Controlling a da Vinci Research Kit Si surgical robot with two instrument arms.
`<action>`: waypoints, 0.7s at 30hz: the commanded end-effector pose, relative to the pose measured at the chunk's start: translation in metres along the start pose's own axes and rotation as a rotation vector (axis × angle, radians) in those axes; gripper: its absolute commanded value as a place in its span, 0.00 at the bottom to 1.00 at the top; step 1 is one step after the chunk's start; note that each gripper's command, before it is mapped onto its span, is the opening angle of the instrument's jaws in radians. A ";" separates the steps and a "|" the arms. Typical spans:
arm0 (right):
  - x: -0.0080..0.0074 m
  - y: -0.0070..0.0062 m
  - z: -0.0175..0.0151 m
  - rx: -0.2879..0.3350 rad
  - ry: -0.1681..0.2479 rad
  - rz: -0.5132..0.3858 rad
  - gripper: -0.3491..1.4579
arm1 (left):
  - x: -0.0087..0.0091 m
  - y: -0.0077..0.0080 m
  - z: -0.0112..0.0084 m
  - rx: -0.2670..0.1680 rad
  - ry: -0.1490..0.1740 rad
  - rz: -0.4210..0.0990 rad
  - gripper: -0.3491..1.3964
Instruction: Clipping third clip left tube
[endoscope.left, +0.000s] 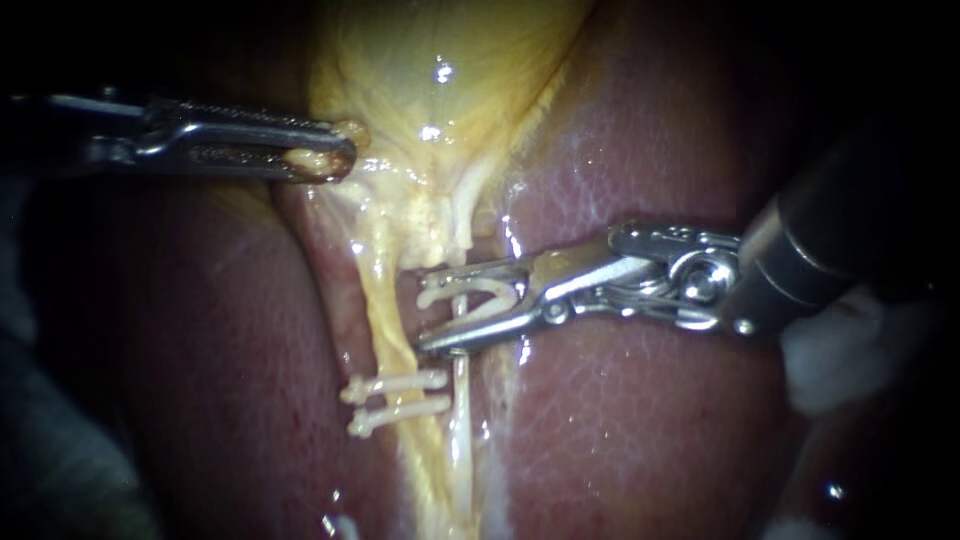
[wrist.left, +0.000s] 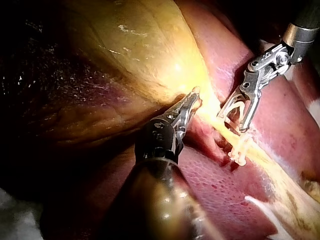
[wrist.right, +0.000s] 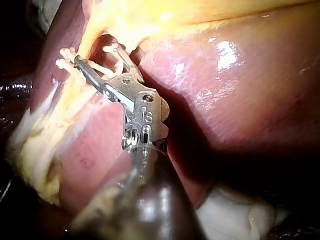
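Observation:
My left instrument comes in at the upper left, its jaws shut on a fold at the edge of the yellow gallbladder. The left tube runs down from there and carries two white clips, one just below the other. My right instrument holds an open white clip between its spread jaws, above the two clips. Its tips reach the right edge of the left tube, and a thinner right tube crosses the gap. The left wrist view shows the same instrument over the clips.
Dark red liver lies on both sides of the tubes. White gauze sits at the right under my right instrument's shaft, and also shows as gauze in the right wrist view.

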 end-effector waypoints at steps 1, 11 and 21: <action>-0.0002 0.0001 0.0003 0.003 -0.003 0.006 0.47 | -0.0001 0.0000 0.0001 0.000 0.000 0.000 0.00; -0.0003 0.0005 0.0017 0.033 0.049 0.061 0.47 | -0.0001 0.0000 0.0001 0.001 0.000 0.000 0.00; 0.0005 0.0002 0.0034 0.087 0.132 0.104 0.47 | -0.0001 0.0000 0.0001 0.001 0.000 0.000 0.00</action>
